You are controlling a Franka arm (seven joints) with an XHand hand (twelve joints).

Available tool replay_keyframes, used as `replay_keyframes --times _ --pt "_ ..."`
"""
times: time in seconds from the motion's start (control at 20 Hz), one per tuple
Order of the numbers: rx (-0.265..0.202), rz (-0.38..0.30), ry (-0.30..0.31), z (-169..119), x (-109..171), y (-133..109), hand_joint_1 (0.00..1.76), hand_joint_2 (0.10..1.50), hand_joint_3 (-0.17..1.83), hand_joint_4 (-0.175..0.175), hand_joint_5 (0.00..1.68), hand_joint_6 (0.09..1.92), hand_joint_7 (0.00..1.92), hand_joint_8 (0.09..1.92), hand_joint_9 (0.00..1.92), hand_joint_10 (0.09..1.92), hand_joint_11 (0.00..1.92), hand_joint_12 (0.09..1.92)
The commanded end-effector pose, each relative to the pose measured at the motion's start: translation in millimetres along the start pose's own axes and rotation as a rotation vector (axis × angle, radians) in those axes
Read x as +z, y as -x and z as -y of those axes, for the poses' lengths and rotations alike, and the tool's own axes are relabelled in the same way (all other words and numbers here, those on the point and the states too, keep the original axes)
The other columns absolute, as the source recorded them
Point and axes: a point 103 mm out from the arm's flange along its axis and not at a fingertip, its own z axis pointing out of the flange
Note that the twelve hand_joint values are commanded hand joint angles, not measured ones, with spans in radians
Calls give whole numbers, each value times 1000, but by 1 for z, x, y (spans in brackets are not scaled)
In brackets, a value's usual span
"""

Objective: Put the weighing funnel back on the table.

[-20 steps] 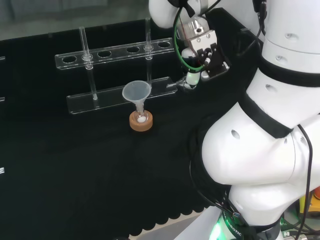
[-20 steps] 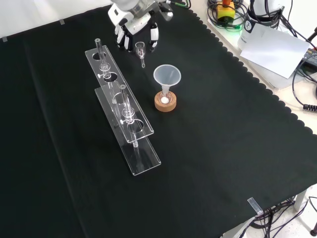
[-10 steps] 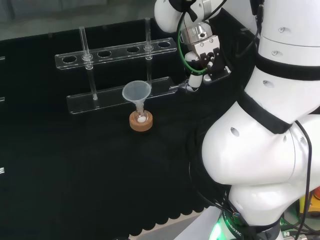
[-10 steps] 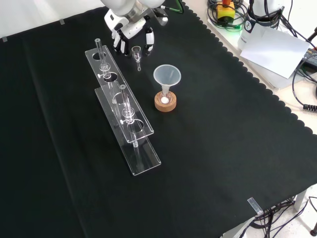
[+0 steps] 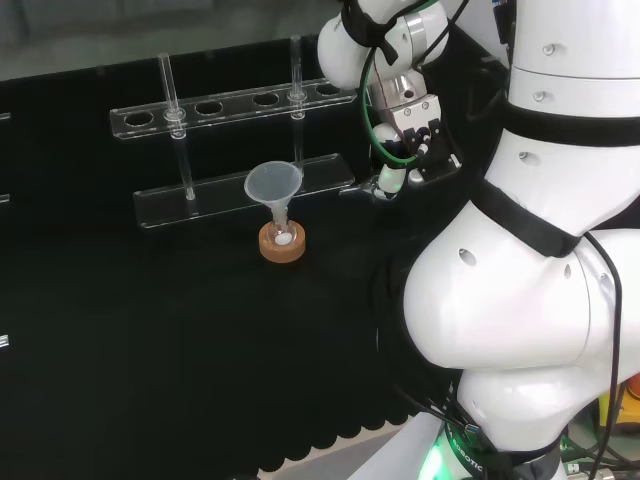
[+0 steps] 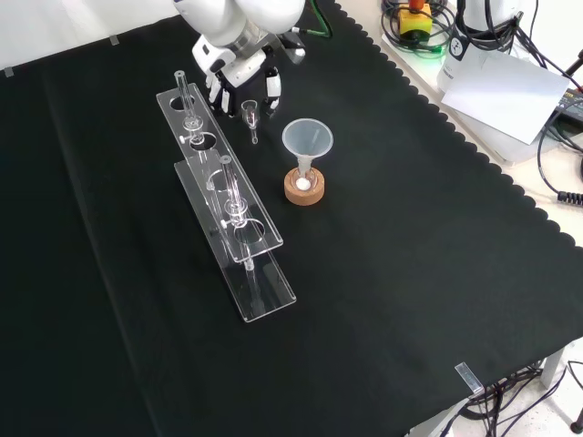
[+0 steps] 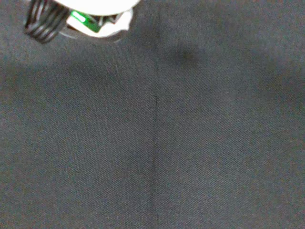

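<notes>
One black cloth (image 6: 383, 300) covers most of the bench, flat and matte. In the front view its scalloped edge runs down the right side. The wrist view looks straight at its weave, with a thin straight seam running through it. A small strip of pale tape (image 6: 466, 378) sits at the cloth's near right corner in the front view.

Beyond the scalloped edge lies a light tabletop (image 6: 547, 196) crowded with dark cables (image 6: 556, 155), a white sheet (image 6: 506, 86) and a yellow box with a red knob (image 6: 414, 16). In the head view, grey floor shows past the cloth's far side.

The hand (image 6: 244, 80) hangs near the top of the front view with its fingers pointing down. They close around the weighing funnel (image 6: 250, 118), which is tipped on its side, stem toward the front camera. Whether the stem tip touches the cloth cannot be told. The piece hangs between the far end of the clear rack (image 6: 264, 291) and the funnel (image 6: 307, 141).

The funnel stands mouth up with its stem in a small flask (image 6: 303, 177) on a cork ring (image 6: 303, 191), just right of the rack in the front view. The rack is a holed upper plate on thin posts above a flat base.
</notes>
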Motion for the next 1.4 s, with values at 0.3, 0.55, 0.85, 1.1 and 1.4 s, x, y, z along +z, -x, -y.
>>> replay_keyframes --times 0.3,0.55,0.85,1.1,1.4 --pt "-13 -7 -1 -12 10 -6 1096 722 604 175 1170 828 526 655 763 520 630 1228" --pt "-18 -6 -5 -18 16 -12 1096 722 604 175 1169 830 527 655 764 520 631 1228" --pt "-14 -4 1 -21 18 -15 1096 722 604 175 1169 831 527 655 766 520 634 1227" --pt "-9 1 5 -28 25 -18 1095 722 605 175 1168 833 533 657 779 523 645 1227" --pt "-7 5 18 -28 26 -19 1096 722 606 175 1168 833 539 658 790 524 657 1223"
